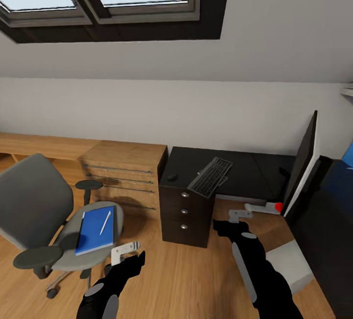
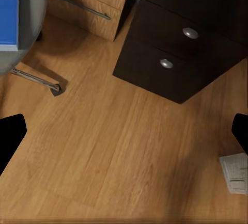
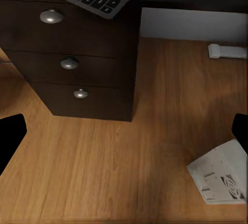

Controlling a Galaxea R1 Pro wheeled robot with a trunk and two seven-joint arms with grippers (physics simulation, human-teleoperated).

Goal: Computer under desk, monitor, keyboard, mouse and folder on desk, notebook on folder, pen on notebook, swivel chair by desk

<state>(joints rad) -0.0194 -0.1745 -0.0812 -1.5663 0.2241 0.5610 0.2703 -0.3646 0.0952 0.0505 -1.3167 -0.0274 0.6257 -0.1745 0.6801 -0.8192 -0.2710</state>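
Folder: the blue folder (image 1: 96, 229) lies flat on the grey seat of the swivel chair (image 1: 37, 201), with the white pen (image 1: 105, 222) resting across its top; a notebook cannot be made out.
Step in hand, as I judge it: close on the chair and lift the folder to the counter.
Left tool: the left tool (image 1: 125, 253) hangs just beside the seat's front edge, jaws spread, nothing held; its wrist view looks down on bare wood floor with both dark fingertips wide apart.
Right tool: the right tool (image 1: 240, 215) hovers before the 3 knobbed drawers, also spread and empty.
Counter: the black counter (image 1: 245, 169) carries the keyboard (image 1: 211, 176), overhanging the drawer-side edge, and the mouse (image 1: 172, 177) near its left end.
Monitor: the monitor (image 1: 301, 164) stands up on the counter at the right, red dot low.
Computer: the white tower (image 1: 291, 265) sits on the floor by the right arm.
Doing it well: take the pen off first, or keep the folder level, since the pen would likely roll; come at the folder's near edge low and flat.
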